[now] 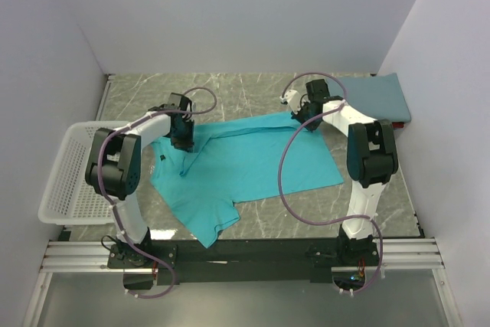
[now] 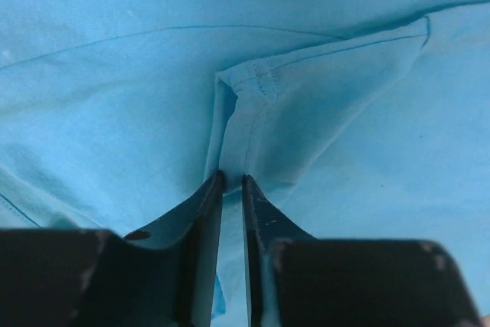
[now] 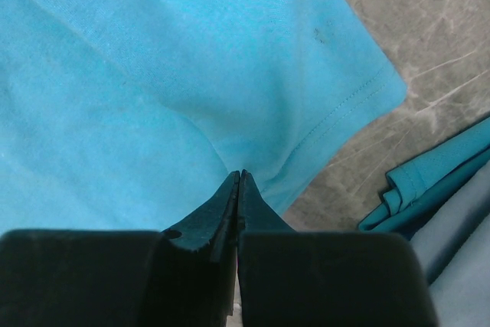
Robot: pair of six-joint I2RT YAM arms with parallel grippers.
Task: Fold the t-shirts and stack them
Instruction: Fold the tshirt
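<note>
A bright teal t-shirt lies spread on the marble table, with one sleeve pointing toward the near edge. My left gripper is at its upper left part. In the left wrist view its jaws stand narrow, pinched on a raised fold of the teal cloth beside a stitched hem. My right gripper is at the shirt's far right corner. Its jaws are shut on puckered teal cloth near a hemmed edge. A slate-blue t-shirt lies folded as a rectangle at the back right.
A white mesh basket stands at the table's left edge. In the right wrist view a folded teal cloth edge shows beside the slate-blue t-shirt. Bare marble lies between it and the shirt. White walls close in three sides.
</note>
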